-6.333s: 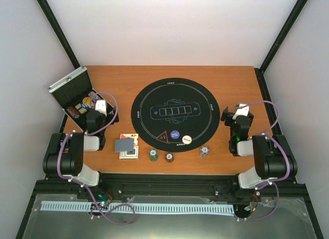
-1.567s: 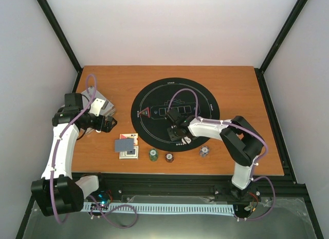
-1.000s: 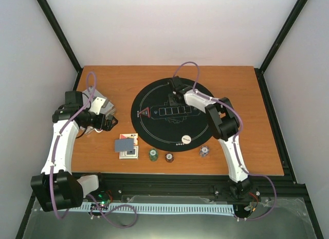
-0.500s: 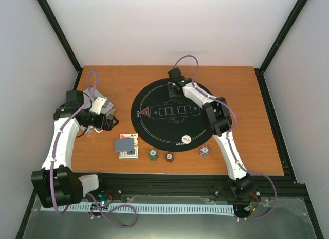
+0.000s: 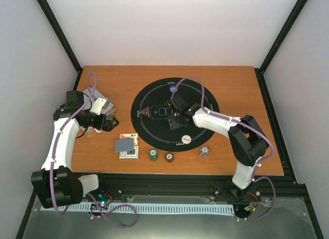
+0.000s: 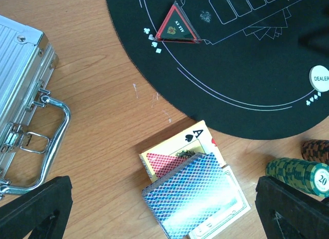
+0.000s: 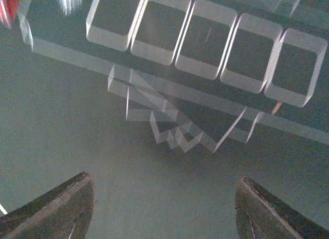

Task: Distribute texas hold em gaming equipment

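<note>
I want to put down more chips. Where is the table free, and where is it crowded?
Free: the table right of the mat and behind it. Crowded: the near edge with cards and chips, the left side with the case.

The far edge of the bench (image 5: 231,79) and its far right corner lie open, as does the strip along the right edge. The right arm (image 5: 216,121) slants from the near right corner onto the black mat (image 5: 149,133), barring that side. Playing cards (image 5: 127,146), green chips (image 5: 152,154), brown chips (image 5: 168,157) and blue-white chips (image 5: 205,151) crowd the near edge. The silver case (image 6: 20,69) and left arm (image 5: 61,141) fill the left edge.
</note>
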Motion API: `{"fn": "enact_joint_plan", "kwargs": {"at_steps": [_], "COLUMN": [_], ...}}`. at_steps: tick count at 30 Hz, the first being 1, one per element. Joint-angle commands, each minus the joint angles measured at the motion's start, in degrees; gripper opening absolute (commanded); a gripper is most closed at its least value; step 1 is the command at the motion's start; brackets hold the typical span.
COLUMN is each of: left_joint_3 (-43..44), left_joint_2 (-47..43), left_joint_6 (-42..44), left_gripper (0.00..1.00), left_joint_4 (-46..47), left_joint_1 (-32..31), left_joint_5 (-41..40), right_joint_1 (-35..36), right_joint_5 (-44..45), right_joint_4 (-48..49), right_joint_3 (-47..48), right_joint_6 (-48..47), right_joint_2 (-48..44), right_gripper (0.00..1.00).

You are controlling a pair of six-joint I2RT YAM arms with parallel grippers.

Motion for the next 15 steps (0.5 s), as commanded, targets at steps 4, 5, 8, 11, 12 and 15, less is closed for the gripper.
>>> {"fn": "enact_joint_plan", "kwargs": {"at_steps": [4, 5, 8, 11, 12, 15], "left_joint_3": [1.8, 1.8, 1.9, 2.1, 2.2, 2.8], "left_joint_2": [-1.6, -1.7, -1.9, -1.9, -1.9, -1.9], "left_joint_6": [0.0, 0.1, 0.3, 0.3, 0.3, 0.3], "left_gripper": [1.00, 1.00, 1.00, 1.00, 1.00, 1.00], "left_joint_4": [-1.3, -1.4, -1.5, -1.5, -1.6, -2.0], "left_joint_1": [0.4, 0.4, 0.4, 0.4, 0.4, 0.4], "left_joint_5": [1.4, 1.4, 1.3, 1.2, 1.2, 1.4], "right_joint_1": [4.8, 5.0, 5.4, 5.5, 5.5, 5.5], "right_joint_5": [1.5, 1.7, 2.1, 2.1, 2.0, 1.4], "right_joint_4": [2.4, 2.2, 1.7, 1.3, 1.1, 0.7], "right_joint_3": [-14.3, -15.0, -16.8, -18.2, -18.6, -20.2], "right_joint_6": [6.7, 7.1, 8.1, 8.5, 8.6, 9.0], "right_joint_2": [-4.5, -5.3, -7.2, -8.3, -8.5, -9.6], "right_gripper": [0.74, 0.74, 0.73, 0.71, 0.69, 0.67]}}
